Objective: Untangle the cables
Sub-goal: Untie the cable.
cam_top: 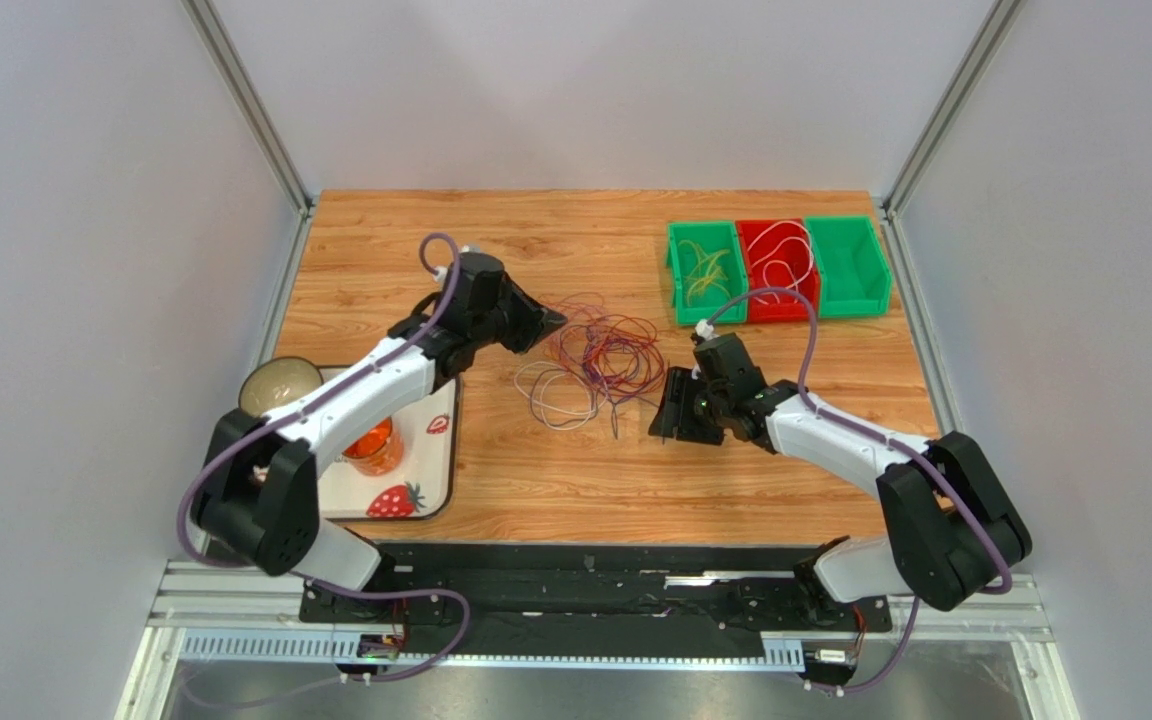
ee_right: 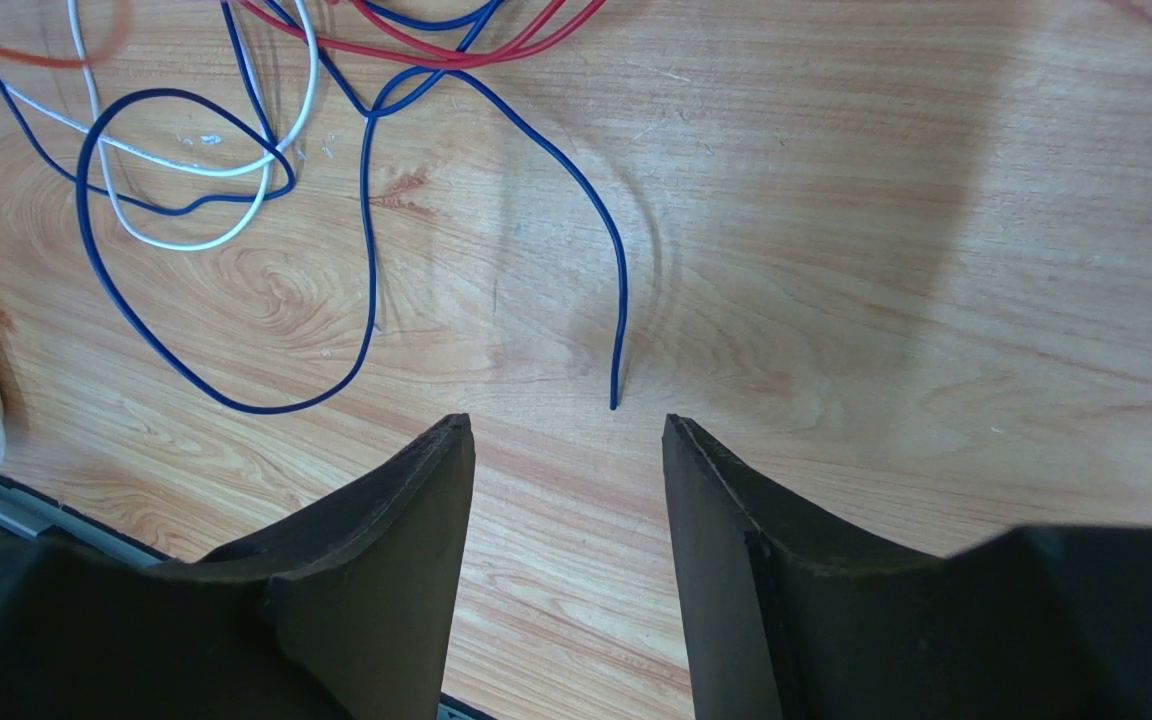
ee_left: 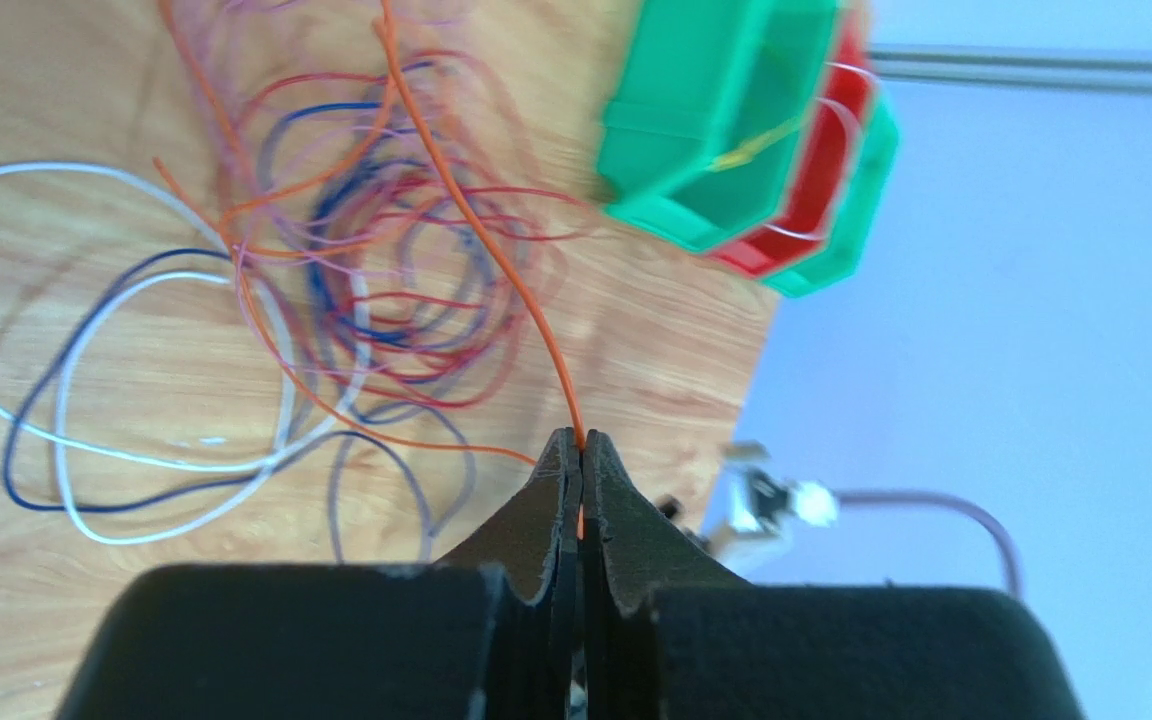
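**Ana:** Where is the loose tangle of thin looped wires, red, purple, blue and white (cam_top: pixel 597 360)?

**Ben:** It lies on the wooden table (cam_top: pixel 537 495), near the middle and a little toward 12 o'clock. The row of green and red plastic bins (cam_top: pixel 847 270) stands at 2 o'clock from it, only a small gap away.

**Ana:** And the two claws?

**Ben:** The left gripper (ee_left: pixel 581 450) is at the 10 o'clock edge of the tangle. Its jaws are pressed together on one thin orange wire (ee_left: pixel 492 248), which runs from the tips up into the loops. The right gripper (ee_right: pixel 567 428) is on the 4 o'clock side, its jaws parted about halfway and holding nothing. The free end of a dark blue wire (ee_right: pixel 615 300) lies on the wood just in front of them.

**Ana:** How should this step be done well?

**Ben:** I judge the step is to draw the orange wire out. Pull slowly toward 9 o'clock and lift a little, so the wire slides over the other loops. If the whole tangle begins to travel, stop, and let the right claw hold a neighbour wire down. Such a thin wire may also slip from the tips.
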### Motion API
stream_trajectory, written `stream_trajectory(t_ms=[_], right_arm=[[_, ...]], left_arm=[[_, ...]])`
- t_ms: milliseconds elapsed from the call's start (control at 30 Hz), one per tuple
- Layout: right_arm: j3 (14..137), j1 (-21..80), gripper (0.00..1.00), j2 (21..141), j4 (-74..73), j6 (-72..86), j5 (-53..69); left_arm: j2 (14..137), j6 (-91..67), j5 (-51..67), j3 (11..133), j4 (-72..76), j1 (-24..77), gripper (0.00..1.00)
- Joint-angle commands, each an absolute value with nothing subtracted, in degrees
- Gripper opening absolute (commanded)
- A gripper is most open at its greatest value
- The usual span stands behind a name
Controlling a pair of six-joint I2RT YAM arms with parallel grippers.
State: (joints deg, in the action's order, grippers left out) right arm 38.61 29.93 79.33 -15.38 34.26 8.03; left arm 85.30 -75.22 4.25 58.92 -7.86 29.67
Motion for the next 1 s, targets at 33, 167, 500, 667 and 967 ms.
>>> stream_trajectory(t_ms=[33, 167, 500, 667, 967], right_arm=[[38.9, 30.2, 0.53, 77.9, -12.7, 34.2, 7.6], [40.0, 30.2, 0.53, 75.9, -14.9, 33.7, 7.1], [57.5, 30.1, 0.55, 64.3, -30.0, 26.1, 0.9], [65.5, 30.1, 0.57, 59.2, -32.8, 24.4, 1.2], [68.8, 30.1, 0.59, 53.5, -33.9, 23.3, -2.0]], left_arm=[[75.0, -69.8, 3.3, 64.7, -13.0, 30.3, 0.00], [71.1, -66.3, 4.0, 68.8, -16.1, 30.4, 0.00], [71.1, -54.0, 14.9, 86.2, -17.2, 32.6, 0.00], [73.1, -49.1, 24.9, 95.3, -14.4, 33.7, 0.00], [76.9, -45.4, 38.6, 108.5, -5.4, 34.2, 0.00]])
